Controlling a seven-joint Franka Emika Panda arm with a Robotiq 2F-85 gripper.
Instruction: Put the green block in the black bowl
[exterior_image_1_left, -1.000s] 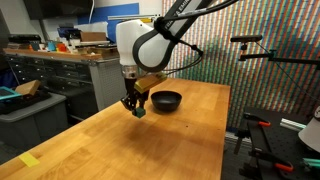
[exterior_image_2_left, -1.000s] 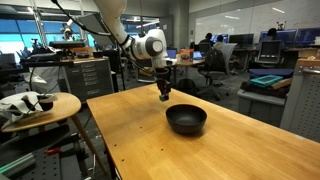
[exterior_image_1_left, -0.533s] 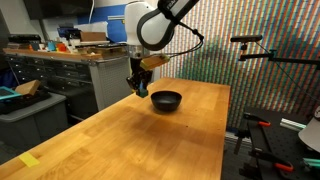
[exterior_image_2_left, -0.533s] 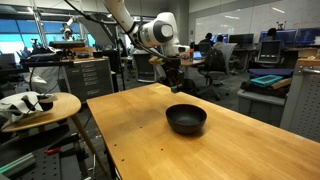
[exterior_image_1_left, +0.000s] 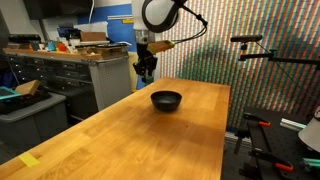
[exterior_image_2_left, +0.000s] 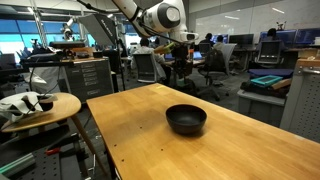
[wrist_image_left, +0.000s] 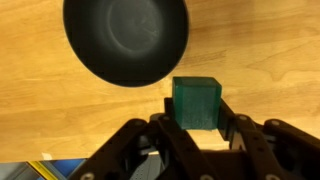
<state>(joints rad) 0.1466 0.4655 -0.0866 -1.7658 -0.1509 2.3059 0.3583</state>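
Observation:
The green block (wrist_image_left: 197, 103) is a small dark green cube held between my gripper's fingers (wrist_image_left: 197, 112) in the wrist view. The gripper is shut on it and holds it high above the wooden table. The black bowl (wrist_image_left: 126, 38) is glossy, round and empty; in the wrist view it lies up and left of the block. In both exterior views the bowl (exterior_image_1_left: 166, 100) (exterior_image_2_left: 186, 119) stands on the table, and the gripper (exterior_image_1_left: 145, 72) (exterior_image_2_left: 180, 72) hangs well above the table's far side, beyond the bowl. The block is small but visible in the first exterior view; in the second it is too small to make out clearly.
The wooden table (exterior_image_1_left: 150, 135) (exterior_image_2_left: 190, 150) holds only the bowl. A grey cabinet with clutter (exterior_image_1_left: 60, 70) stands beside it. A small round side table with a white object (exterior_image_2_left: 40, 105) stands near one corner. Office desks and chairs (exterior_image_2_left: 265, 75) lie behind.
The gripper has risen from just above the table by the bowl to well above it, carrying the green block and moving away from the table's near side. The bowl has not moved.

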